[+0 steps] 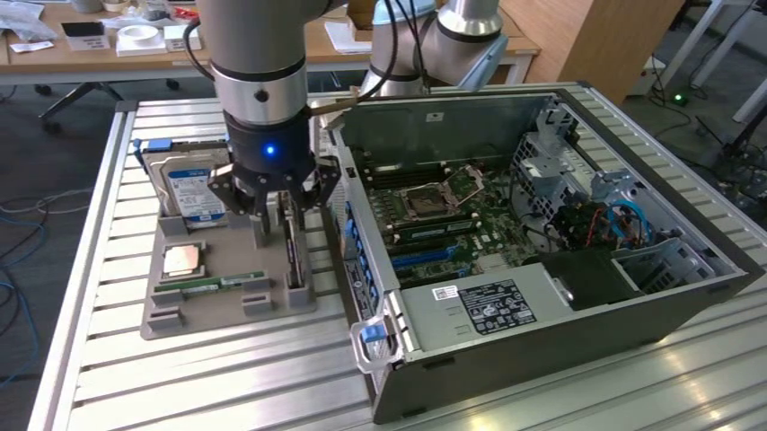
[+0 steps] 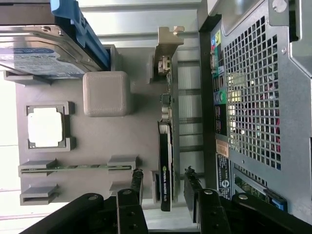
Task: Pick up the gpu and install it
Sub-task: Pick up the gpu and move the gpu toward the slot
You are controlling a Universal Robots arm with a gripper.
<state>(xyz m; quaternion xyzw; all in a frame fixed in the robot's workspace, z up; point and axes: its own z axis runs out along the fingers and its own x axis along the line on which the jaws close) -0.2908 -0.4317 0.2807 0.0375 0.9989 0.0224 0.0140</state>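
Early in the pick. Gripper (image 2: 164,184) spread open astride the gpu (image 2: 165,146), apparently not yet clamping. Stands on edge in the tray (image 2: 97,141), at the exterior view's left of the case (image 1: 576,346). Not lifted, not installed.

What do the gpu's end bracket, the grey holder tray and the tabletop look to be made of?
Bracket on the gpu: bare sheet metal, likely steel, judging by its pale sheen and thin folded tab.
Holder tray: matte grey plastic, possibly 3D-printed, with a faint layered texture on its block.
Tabletop: aluminium-looking slats with a brushed silver finish, soft reflections and long grooves.
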